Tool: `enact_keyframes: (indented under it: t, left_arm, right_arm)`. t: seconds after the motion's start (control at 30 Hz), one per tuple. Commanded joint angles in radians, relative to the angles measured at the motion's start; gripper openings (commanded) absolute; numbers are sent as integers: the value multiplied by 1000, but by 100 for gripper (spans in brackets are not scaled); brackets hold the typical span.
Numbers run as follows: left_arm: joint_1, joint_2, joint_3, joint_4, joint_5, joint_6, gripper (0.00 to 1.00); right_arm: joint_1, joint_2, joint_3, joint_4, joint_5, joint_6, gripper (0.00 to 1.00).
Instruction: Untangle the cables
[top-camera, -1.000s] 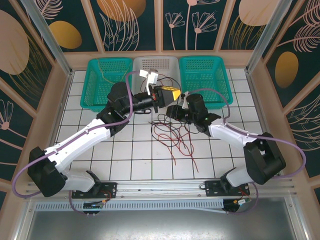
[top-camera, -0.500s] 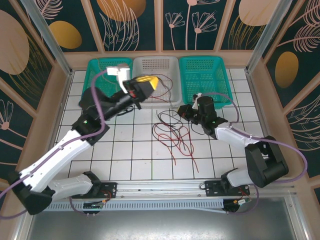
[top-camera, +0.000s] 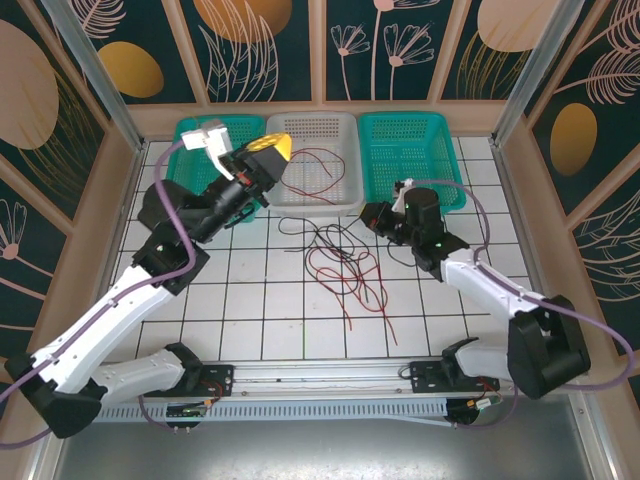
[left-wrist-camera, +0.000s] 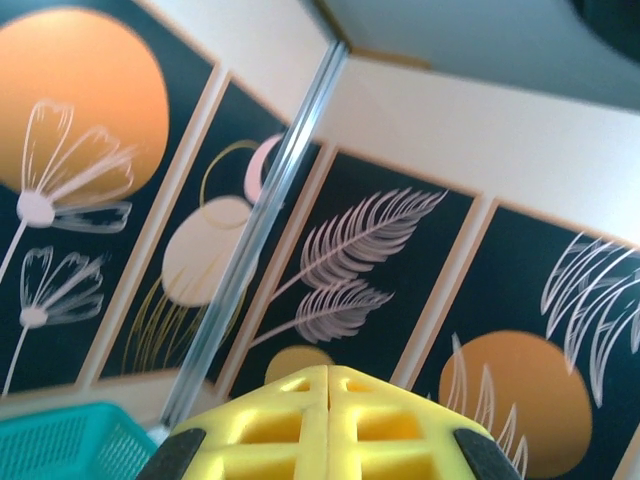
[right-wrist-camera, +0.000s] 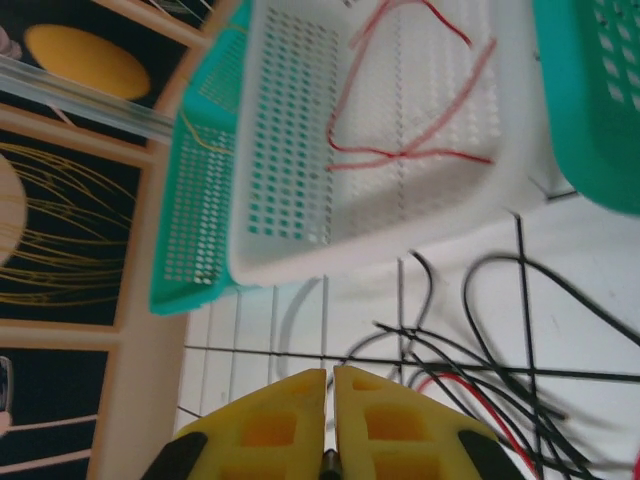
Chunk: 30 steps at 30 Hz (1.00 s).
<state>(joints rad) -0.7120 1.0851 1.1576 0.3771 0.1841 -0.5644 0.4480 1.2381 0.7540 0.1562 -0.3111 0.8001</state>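
Table (top-camera: 260, 320): white tiles, with the tangle (top-camera: 345, 268) lying mid-table – red and black strands crossed over one another, black loops spread toward the far side.
Tangle, change: a second ago both grippers were crowded over its far edge; it is now uncovered, with a black strand most likely held by the right one.
Right gripper (right-wrist-camera: 328, 385): held low just right of the tangle and pointed toward the baskets. The fingers are pressed together, where a second ago they were part open. A dark strand can be seen between them, so a black wire is most likely held.
Left gripper (top-camera: 272, 150): lifted high and swung back to the left, over the far part of the white basket's left edge. In the wrist view its fingers are closed flat on each other; whether a wire end is pinched there cannot be told.
Red cable (top-camera: 312, 162): laid in loose curves inside the white basket, apart from the tangle.
Teal basket (right-wrist-camera: 200, 250): on the left of the white one; a thin yellowish strand is faintly seen in it.
Meaning for the task: one red strand is judged sorted away – the crossed red and black strands on the table are left to be separated.
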Motion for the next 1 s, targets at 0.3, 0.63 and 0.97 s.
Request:
enact_keyframes:
  t: [0.3,0.63,0.97]
  left_arm:
    - [4,111,-221,-192,114,107,64]
    - [-4,258,-306,-171,-1,407,76]
    - [-2,301,-321,-99,-22,367,78]
  right_arm:
    - [13,-164,63,-11,-36,-23,0]
    - [12,-175,114,-28,-118,-23,0]
    - [13,-207,148,-99,-112,-49,0]
